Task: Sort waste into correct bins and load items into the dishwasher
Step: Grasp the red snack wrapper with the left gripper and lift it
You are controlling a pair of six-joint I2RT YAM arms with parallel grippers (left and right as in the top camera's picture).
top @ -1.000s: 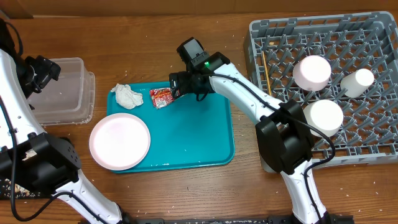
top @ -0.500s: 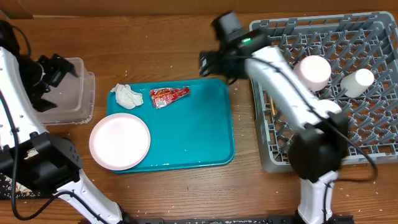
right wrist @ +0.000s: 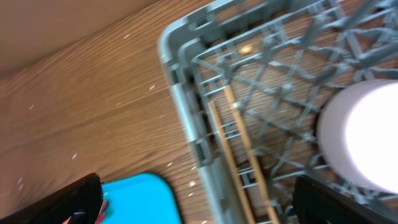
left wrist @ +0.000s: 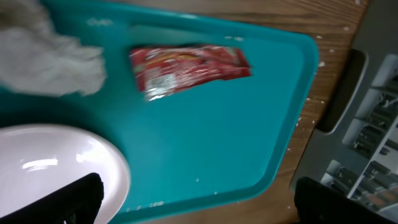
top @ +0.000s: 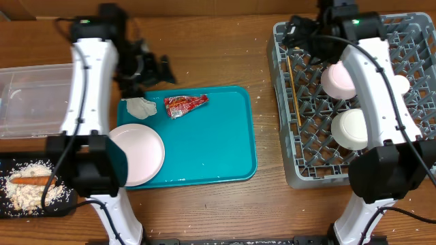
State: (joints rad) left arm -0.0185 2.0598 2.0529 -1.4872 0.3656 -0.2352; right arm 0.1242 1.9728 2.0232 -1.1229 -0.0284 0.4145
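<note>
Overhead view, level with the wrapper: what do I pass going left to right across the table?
clear plastic tub → crumpled white napkin → red snack wrapper → left wall of the grey dish rack → chopsticks lying in the rack → white bowl

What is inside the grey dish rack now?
An upper white bowl, a lower white bowl and chopsticks by its left wall. The right arm covers part of the rack; what lies beneath cannot be seen.
</note>
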